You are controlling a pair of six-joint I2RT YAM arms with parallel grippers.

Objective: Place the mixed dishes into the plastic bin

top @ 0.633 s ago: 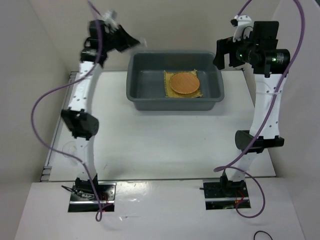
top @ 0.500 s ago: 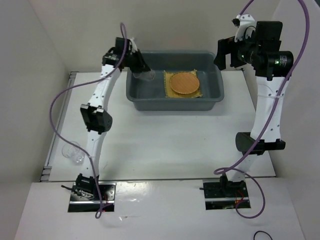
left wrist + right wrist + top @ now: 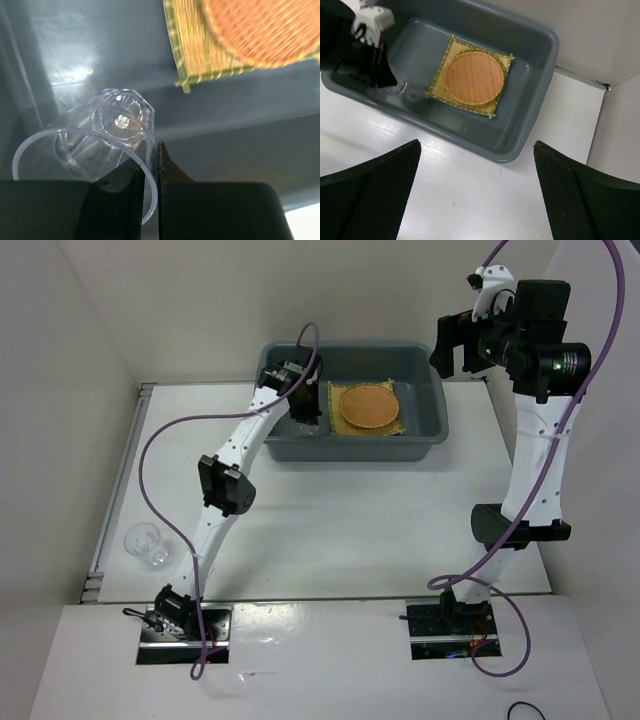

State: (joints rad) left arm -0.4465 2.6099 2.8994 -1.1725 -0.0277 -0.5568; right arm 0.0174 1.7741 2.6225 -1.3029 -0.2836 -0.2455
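Note:
The dark grey plastic bin (image 3: 346, 452) stands at the back of the table. A square tan woven mat (image 3: 392, 425) lies on its floor with an orange-brown round woven plate (image 3: 367, 405) on top. My left gripper (image 3: 303, 408) is down inside the bin's left part, shut on the rim of a small clear cup (image 3: 100, 137). The cup hangs tilted just above the bin floor (image 3: 225, 130), left of the mat (image 3: 192, 55). My right gripper (image 3: 455, 345) hangs high by the bin's right end, open and empty (image 3: 476, 143).
A second clear cup (image 3: 147, 543) stands on the white table near its left edge. White walls close in the back and both sides. The right wrist view shows the left gripper (image 3: 375, 67) at the bin's left end.
My left arm has swung from high up left of the bin down into the bin's left part, carrying the clear cup. The right arm has hardly moved.

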